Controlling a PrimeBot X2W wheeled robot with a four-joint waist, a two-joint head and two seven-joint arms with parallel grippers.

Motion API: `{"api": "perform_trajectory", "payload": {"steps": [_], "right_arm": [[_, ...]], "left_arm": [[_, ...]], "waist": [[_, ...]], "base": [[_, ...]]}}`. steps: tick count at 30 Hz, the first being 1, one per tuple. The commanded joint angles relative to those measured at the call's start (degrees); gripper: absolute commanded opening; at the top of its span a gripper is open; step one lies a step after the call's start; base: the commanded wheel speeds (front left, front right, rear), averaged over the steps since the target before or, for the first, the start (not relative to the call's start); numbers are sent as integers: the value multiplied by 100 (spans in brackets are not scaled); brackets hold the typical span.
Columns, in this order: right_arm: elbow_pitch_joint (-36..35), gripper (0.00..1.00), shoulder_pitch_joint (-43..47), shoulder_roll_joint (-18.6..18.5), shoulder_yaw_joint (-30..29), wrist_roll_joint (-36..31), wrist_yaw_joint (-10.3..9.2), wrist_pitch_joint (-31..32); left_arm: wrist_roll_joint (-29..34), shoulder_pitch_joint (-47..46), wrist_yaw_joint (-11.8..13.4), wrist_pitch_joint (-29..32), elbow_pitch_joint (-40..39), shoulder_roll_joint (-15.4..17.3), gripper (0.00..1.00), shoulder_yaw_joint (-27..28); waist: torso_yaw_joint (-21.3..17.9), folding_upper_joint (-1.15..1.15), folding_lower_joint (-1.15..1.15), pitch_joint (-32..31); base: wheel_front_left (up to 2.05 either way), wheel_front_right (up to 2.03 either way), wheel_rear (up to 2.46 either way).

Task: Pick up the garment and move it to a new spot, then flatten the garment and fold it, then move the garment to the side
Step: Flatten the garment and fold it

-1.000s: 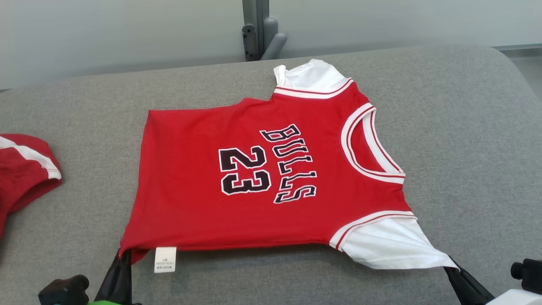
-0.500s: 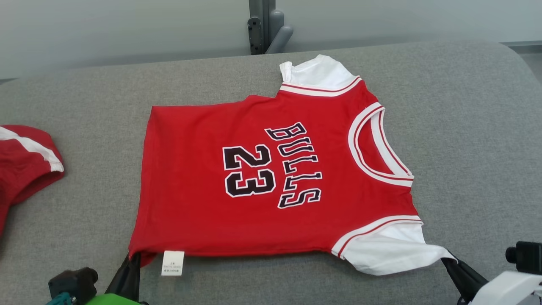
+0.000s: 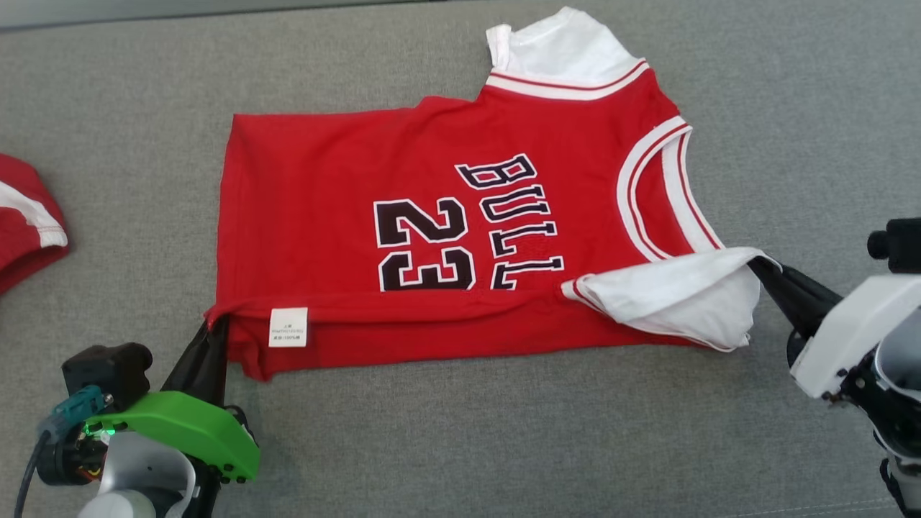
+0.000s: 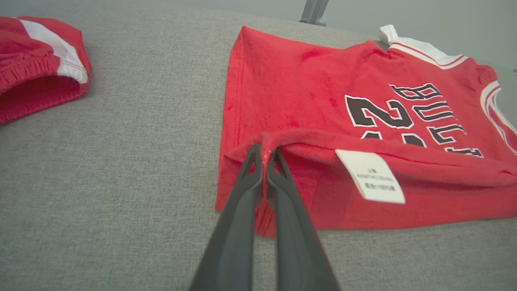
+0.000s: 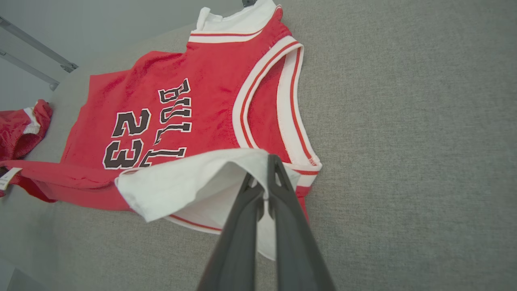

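The garment (image 3: 345,187) is a red jersey with white sleeves, black "BULLS 23" lettering and a white care label (image 3: 288,327), spread on the grey surface (image 3: 460,446). Its near edge is lifted and turned over toward the far side, covering the last letter. My left gripper (image 3: 214,327) is shut on the near hem corner (image 4: 264,155) of the garment (image 4: 307,85). At the right, my right gripper (image 3: 757,262) is shut on the near white sleeve (image 3: 669,295); the right wrist view shows the same sleeve (image 5: 190,184) pinched between its fingers (image 5: 268,182).
A second red piece with a white stripe (image 3: 25,223) lies at the far left of the grey surface, also in the left wrist view (image 4: 36,60). A grey wall and a metal post (image 4: 313,12) stand behind the surface.
Both grippers have carried the near hem and near sleeve toward the far side, starting a fold over the lettering. The head camera has tilted down, shifting the whole picture.
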Motion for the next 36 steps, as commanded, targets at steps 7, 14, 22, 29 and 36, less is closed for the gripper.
{"api": "perform_trajectory", "payload": {"steps": [7, 14, 22, 29, 36], "right_arm": [[729, 0, -855, -330, 541, 81, 0, -179], [1349, 0, -1320, -552, 995, 232, 1, -688], [1582, 100, -1007, -631, 1023, 224, 0, -2096], [1306, 100, -367, -161, 355, -530, 1, -3321], [1104, 100, -31, 302, -53, -1747, 0, -4171]], "left_arm": [[-95, -425, -58, -22, 387, -85, 0, -42], [-142, -533, -105, -108, 726, -172, 0, -94], [-55, -547, -134, -665, 905, -396, 100, -157], [150, -615, -74, -1578, 828, -511, 100, -56], [580, -794, 140, -2353, 935, -596, 100, -27]], "waist": [[136, 0, 0, 767], [194, 0, 0, 885], [200, 0, 0, 504], [55, 0, 0, -11], [-59, 0, 0, -432]], "base": [[0, 0, 0], [0, 0, 0], [0, 0, 0], [0, 0, 0], [0, 0, 0]]}}
